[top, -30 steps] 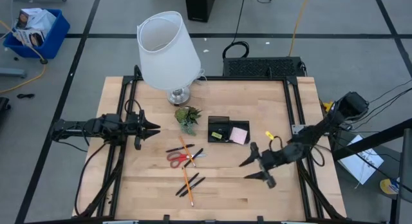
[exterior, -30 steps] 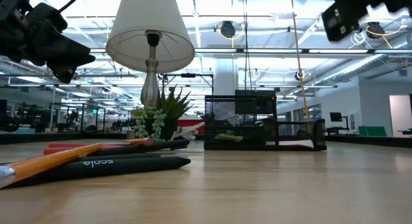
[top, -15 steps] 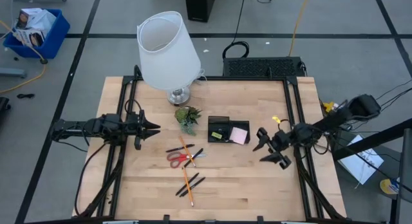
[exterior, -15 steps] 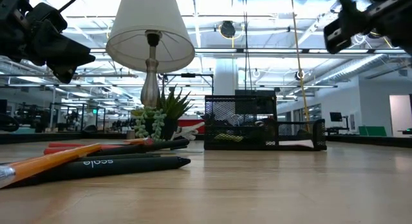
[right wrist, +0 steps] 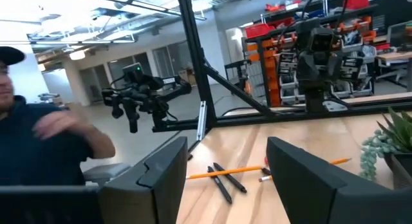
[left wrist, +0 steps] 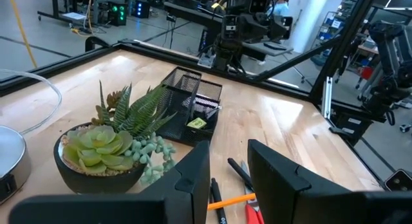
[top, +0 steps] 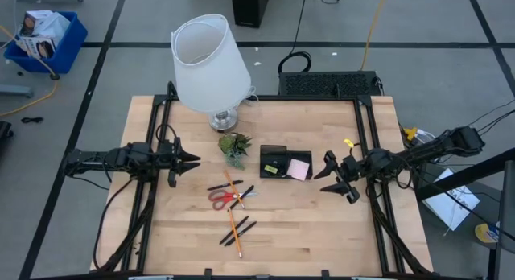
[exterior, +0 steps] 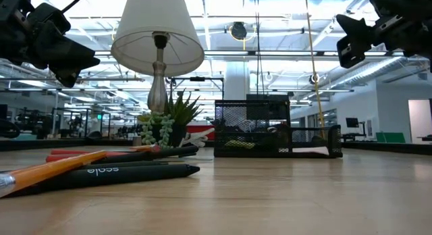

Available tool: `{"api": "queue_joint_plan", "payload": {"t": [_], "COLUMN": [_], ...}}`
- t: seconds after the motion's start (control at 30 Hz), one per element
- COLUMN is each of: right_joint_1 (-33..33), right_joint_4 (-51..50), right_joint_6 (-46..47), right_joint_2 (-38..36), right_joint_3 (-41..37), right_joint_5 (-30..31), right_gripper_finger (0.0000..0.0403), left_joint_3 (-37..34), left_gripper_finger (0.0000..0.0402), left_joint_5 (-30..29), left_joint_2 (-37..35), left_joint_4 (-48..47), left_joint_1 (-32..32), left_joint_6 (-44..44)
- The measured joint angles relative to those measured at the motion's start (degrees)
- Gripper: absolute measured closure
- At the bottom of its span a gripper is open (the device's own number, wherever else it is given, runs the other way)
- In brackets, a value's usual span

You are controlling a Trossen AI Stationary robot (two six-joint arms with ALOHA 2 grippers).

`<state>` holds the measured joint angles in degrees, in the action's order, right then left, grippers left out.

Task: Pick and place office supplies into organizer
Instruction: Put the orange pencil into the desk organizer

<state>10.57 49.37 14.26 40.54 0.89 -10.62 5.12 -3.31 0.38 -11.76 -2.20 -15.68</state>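
Bright overhead ceiling lights; soft shadows; wrist views sharp.

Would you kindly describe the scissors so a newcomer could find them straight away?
Start at the white-shaded lamp at the table's far edge and come toward the near edge, past the small green plant. The scissors lie flat among the loose pens, the only item there with red looped handles.

Light wooden table (top: pixel 306 216) on a dark metal frame; grey concrete floor (top: pixel 96 71) marked with dark lines; blue bin (top: pixel 40 39) on the floor well beyond the table's far left corner; yellow cable (top: pixel 372 26) trailing beyond the far edge; ceiling lights (exterior: pixel 237 30) and exposed beams overhead; orange shelving (right wrist: pixel 335 31) and a person (right wrist: pixel 45 147) in the room.
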Motion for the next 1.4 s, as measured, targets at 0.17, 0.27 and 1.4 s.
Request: {"api": "queue_joint_plan", "payload": {"t": [0.17,0.27,1.4], "right_joint_1": [0.0,0.0,0.0], "right_joint_4": [0.0,0.0,0.0], "right_joint_6": [0.0,0.0,0.0], "right_joint_2": [0.0,0.0,0.0], "right_joint_3": [0.0,0.0,-0.1], "right_joint_5": [0.0,0.0,0.0], "right_gripper_finger": [0.0198,0.0195,0.0195], "left_joint_3": [0.0,0.0,0.0], "left_gripper_finger": [0.0293,0.0293,0.0293], "left_joint_5": [0.0,0.0,-4.9], "left_joint_2": [0.0,0.0,35.2], "left_joint_4": [0.0,0.0,40.2], "left_joint_1": [0.0,0.0,-7.8], "left_joint_6": [0.0,0.0,-5.6]}}
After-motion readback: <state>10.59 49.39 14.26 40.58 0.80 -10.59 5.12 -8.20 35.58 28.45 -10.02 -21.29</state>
